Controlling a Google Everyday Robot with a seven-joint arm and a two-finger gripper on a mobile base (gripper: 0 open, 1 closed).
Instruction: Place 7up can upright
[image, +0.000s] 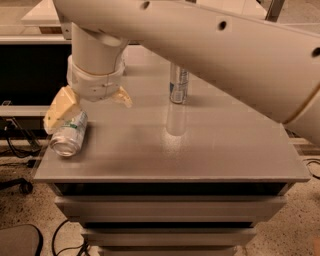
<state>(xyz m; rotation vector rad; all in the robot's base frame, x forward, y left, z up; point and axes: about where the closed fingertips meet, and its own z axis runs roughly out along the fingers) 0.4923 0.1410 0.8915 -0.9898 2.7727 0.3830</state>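
The 7up can (69, 136), white and green with silver ends, lies on its side near the table's front left corner, one silver end facing the front. My gripper (91, 103) hangs from the wide white arm just above and behind the can. Its two cream fingers are spread apart and hold nothing. The left finger (60, 108) sits over the can's far end, touching or nearly touching it. The right finger (123, 96) is off to the can's right, clear of it.
A tall slim silver-blue can (178, 84) stands upright at the middle back of the grey table (210, 155). The big white arm crosses the top of the view and hides the table's far side. Drawers sit below the table's front edge.
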